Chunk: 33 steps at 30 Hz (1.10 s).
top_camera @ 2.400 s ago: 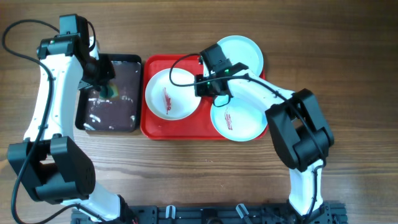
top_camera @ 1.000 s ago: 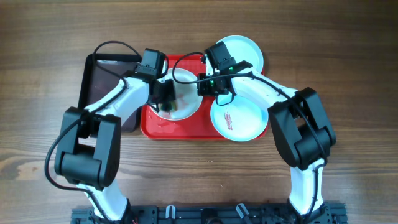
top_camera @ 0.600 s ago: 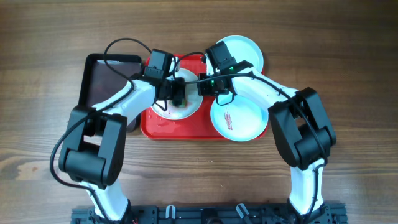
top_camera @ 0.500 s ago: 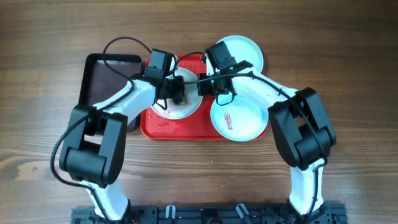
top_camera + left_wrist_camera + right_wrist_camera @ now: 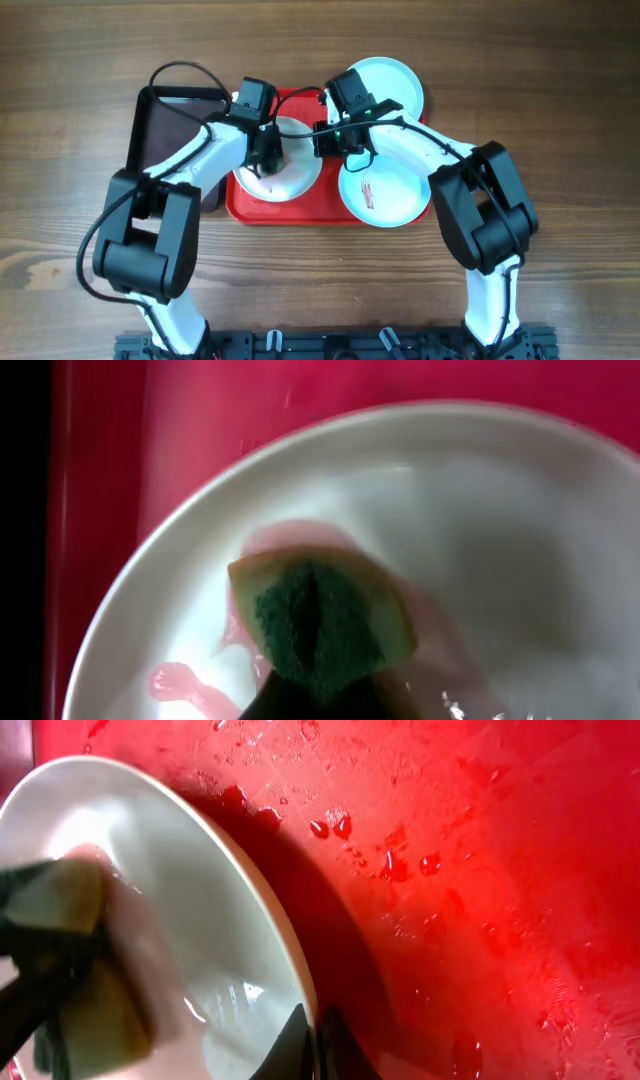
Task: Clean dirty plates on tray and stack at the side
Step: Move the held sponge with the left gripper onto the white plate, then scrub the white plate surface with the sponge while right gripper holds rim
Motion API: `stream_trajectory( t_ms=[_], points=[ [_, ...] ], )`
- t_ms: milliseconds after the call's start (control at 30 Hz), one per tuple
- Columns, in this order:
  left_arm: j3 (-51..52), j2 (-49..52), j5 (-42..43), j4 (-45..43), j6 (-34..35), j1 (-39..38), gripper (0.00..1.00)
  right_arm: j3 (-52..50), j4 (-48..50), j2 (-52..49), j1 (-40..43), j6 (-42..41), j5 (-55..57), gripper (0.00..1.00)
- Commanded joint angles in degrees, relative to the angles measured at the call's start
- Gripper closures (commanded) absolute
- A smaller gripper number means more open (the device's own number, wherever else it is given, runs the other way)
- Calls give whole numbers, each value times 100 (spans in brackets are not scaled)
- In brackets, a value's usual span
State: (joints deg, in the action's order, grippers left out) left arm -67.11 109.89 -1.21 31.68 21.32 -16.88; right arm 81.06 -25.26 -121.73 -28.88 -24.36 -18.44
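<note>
Overhead, I see the red tray (image 5: 292,207) mid-bench toward the far edge, with the black tray (image 5: 160,120) just beside it on its left. The white plate (image 5: 298,180) lies in the tray's left half. My left end effector (image 5: 270,157) is clamped on a green-and-yellow sponge (image 5: 320,622) pressed onto a pink smear on that plate. My right end effector (image 5: 323,140) pinches the plate's right rim. Two turquoise plates overlap the tray's right side: the far turquoise plate (image 5: 392,82) and the near turquoise plate (image 5: 398,195), which is smeared red.
</note>
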Motion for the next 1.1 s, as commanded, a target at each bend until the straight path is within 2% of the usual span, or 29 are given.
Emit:
stream_trajectory(
  t_ms=[0,67,167,300,433,567,733,1067],
  points=[
    [308,313,1497,494,-514,68,96,83,-116,-90,57,-127,-227,96],
    [308,313,1720,577,-592,66,96,57,-273,-90,59,-205,-271,96],
    [308,313,1453,533,-584,68,96,-44,-308,-92,63,-282,-365,96],
    [293,310,111,240,-129,72,96,-68,-315,-98,74,-280,-463,96],
    [293,310,-1067,-199,-136,-11,96,-68,-319,-98,74,-280,-459,96],
    [293,310,-1246,-669,-125,-140,96,-68,-308,-98,74,-262,-459,95],
    [293,310,-1937,-1067,208,-192,96,-68,-315,-98,74,-260,-457,96],
    [293,310,-1864,-2354,142,-411,96,-68,-308,-98,72,-240,-455,96]
  ],
)
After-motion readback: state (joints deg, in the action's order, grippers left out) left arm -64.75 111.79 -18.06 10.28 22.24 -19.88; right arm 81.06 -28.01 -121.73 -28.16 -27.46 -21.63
